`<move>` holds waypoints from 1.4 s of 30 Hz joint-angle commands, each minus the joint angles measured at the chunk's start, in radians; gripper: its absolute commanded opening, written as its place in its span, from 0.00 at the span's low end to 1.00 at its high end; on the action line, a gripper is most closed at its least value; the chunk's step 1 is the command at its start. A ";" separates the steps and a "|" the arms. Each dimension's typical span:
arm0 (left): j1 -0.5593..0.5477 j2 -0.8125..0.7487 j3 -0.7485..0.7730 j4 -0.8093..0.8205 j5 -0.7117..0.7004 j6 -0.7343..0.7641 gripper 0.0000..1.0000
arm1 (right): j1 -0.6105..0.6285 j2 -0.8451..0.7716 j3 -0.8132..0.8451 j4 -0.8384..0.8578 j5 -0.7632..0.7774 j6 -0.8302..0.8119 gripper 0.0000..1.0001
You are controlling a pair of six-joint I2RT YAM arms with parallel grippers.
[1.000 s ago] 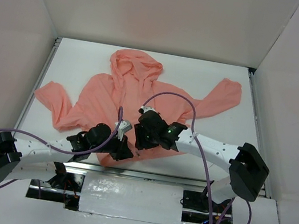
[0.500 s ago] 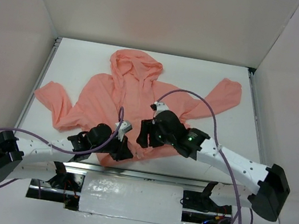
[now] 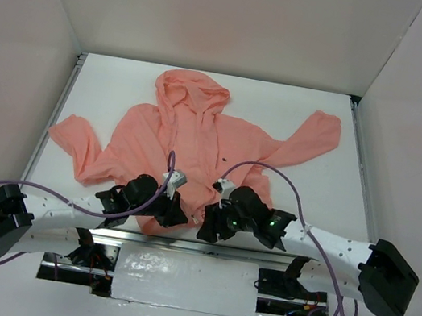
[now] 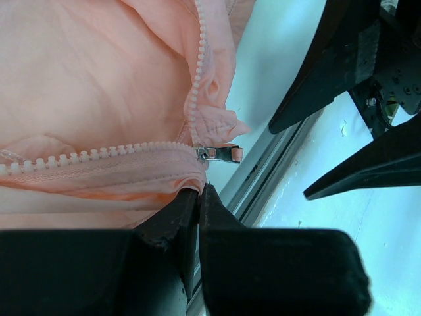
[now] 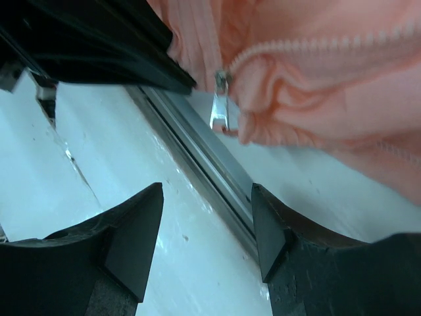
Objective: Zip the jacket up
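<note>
Your right gripper (image 3: 207, 228) has swung down from mid-frame over the jacket (image 3: 157, 136) to its hem at lower centre, facing the zipper pull (image 5: 219, 108); the chest mark (image 3: 225, 159) now shows.

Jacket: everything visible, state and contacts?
The jacket is thin salmon-pink fabric, spread front up on the white table, hood at the far side, sleeves out to both sides, tiny dark chest mark. Its zipper has pale teeth, parted above a metal slider at the bottom hem by the near table edge. The left gripper pinches the hem beside the slider, jaws shut; the right gripper hangs open near the pull, not touching.
</note>
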 commanded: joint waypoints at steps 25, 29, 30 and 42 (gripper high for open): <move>-0.004 0.000 0.031 0.056 0.029 0.021 0.00 | 0.089 0.256 0.113 0.189 0.271 0.036 0.60; -0.006 -0.006 0.031 0.053 0.026 0.023 0.00 | 0.116 0.287 0.138 0.178 0.279 0.042 0.59; -0.004 -0.005 0.031 0.053 0.027 0.023 0.00 | 0.121 0.292 0.142 0.176 0.300 0.042 0.59; -0.004 -0.012 0.031 0.048 0.024 0.024 0.00 | 0.161 0.307 0.147 0.129 0.399 0.116 0.45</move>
